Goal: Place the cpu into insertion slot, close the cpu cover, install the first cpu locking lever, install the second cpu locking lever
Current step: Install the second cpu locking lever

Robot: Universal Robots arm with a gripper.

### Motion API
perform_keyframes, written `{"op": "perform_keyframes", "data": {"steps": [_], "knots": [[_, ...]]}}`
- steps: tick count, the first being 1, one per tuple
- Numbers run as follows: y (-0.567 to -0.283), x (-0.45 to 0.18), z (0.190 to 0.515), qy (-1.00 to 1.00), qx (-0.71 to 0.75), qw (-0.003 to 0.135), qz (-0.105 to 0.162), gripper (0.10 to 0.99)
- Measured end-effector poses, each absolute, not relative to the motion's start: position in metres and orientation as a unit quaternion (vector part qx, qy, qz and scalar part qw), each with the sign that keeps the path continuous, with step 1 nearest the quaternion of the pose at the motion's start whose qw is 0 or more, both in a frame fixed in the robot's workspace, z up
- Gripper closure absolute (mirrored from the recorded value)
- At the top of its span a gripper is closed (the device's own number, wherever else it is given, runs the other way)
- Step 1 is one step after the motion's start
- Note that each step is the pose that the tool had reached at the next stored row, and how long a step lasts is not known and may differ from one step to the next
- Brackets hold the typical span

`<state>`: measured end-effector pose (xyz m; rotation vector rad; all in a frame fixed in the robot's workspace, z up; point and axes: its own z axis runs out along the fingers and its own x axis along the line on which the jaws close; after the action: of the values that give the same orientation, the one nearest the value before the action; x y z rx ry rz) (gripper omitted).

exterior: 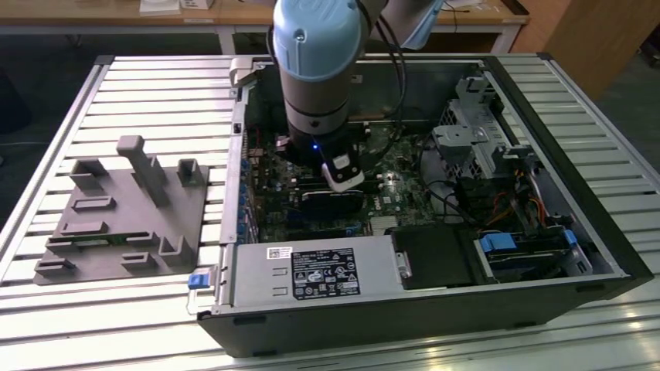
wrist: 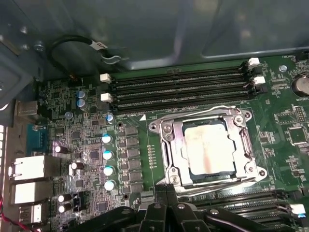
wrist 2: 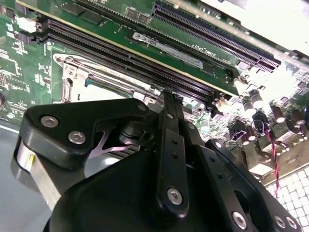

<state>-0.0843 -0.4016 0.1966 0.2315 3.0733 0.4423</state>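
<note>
The cpu [wrist: 208, 147], a pale silvery-tan square, lies in the insertion slot [wrist: 162, 127] on the green board. The silvery cpu cover [wrist: 175, 145] lies flat around it, the chip showing through its window. Thin wire locking levers run along two opposite sides of the socket, one [wrist: 203, 110] by the memory slots and one [wrist: 219, 185] on the gripper's side. In both wrist views my gripper [wrist: 166, 189] [wrist 2: 169, 99] has its black fingers together and empty, tips just off the socket's edge near the second lever. In the exterior view my gripper [exterior: 341, 180] reaches down into the open case.
Long black memory slots [wrist: 183, 89] flank the socket. Capacitors [wrist: 107, 154] and rear ports [wrist: 29, 169] stand beside it. The case holds a power supply [exterior: 309, 272] and drive bay [exterior: 521, 247]. A grey fixture [exterior: 124, 209] sits on the slatted table at the exterior view's left.
</note>
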Motion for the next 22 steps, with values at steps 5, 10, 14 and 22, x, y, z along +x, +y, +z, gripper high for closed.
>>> {"op": "perform_keyframes", "data": {"steps": [5,10,14,22], "knots": [[-0.4016,-0.0845,0.1938,0.985,0.075,0.013,0.153,0.98],[-0.4016,-0.0846,0.1898,0.985,0.075,0.013,0.157,0.98],[-0.4017,-0.0847,0.1882,0.985,0.075,0.013,0.157,0.98],[-0.4016,-0.0847,0.1967,0.985,0.075,0.013,0.157,0.98]]}}
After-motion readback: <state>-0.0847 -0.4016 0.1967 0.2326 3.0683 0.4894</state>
